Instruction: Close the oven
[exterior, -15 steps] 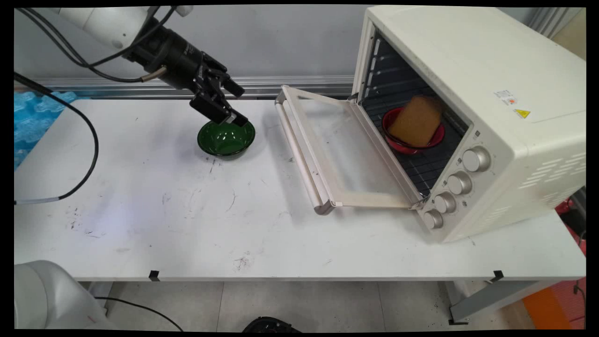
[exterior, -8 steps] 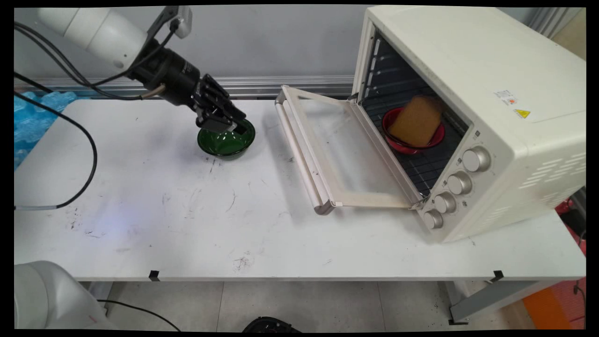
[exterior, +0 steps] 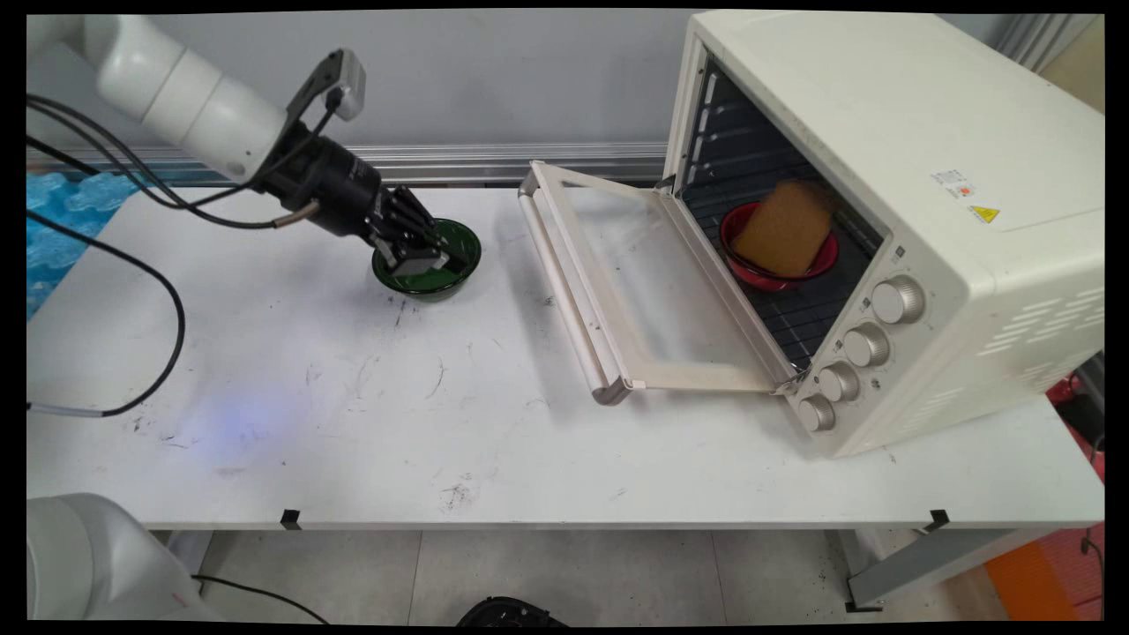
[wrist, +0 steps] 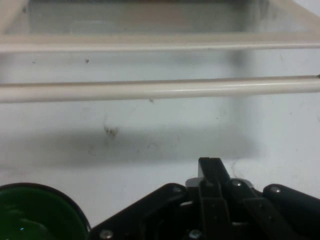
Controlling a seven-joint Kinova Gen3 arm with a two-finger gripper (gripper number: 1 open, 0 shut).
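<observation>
Main view: white arm comes in from upper left, wrist angled down to the right; gripper sits low over the green bowl, overlapping its left and middle part, so the bowl's near rim and right side are what show. Bowl stands on the counter, toward the back, left of the oven door and apart from it.

Hand view: gripper rises from the bottom edge with its two fingers pressed together into one black post; nothing shows between them; they are seen against bare counter. Green bowl lies at the lower left corner, beside the linkage and partly cut off by the frame (whether the linkage touches its rim cannot be told). Ahead, across a stretch of scuffed counter, runs the door's pale handle bar, with the door frame behind it.

Surroundings: cream toaster oven on the counter's right half, door dropped fully open toward the left; on the rack inside, a red bowl with a brown slab leaning in it, tilted; four knobs down the oven's front corner. Black cables loop from the arm over the counter's left side; blue padding lies beyond the left edge.
</observation>
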